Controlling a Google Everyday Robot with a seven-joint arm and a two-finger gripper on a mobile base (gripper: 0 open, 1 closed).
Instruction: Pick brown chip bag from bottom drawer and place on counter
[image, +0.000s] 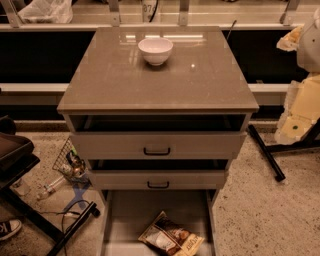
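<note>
1. The brown chip bag (170, 237) lies flat and askew on the floor of the bottom drawer (120, 220), which is pulled out at the foot of the cabinet (115, 146). The bag is towards the drawer's front right.
2. The gripper (302, 100) seems to be the pale shape off to the cabinet's right, about level with the counter (150, 85) and well away from the bag. Whether it is apart or together I cannot tell.
3. Nothing is grasped yet, so the whole reach is still to come.
4. Risk: the middle drawer (158, 179) stands slightly out above the tray, and an arm coming down close to the cabinet front could knock it.
5. Risk: crinkly foil lying flat offers little to pinch, so the bag may slide or slip out on the lift.
6. Risk: the white bowl (155, 50) sits at the back centre of the counter, and a careless placement could nudge it.
</note>
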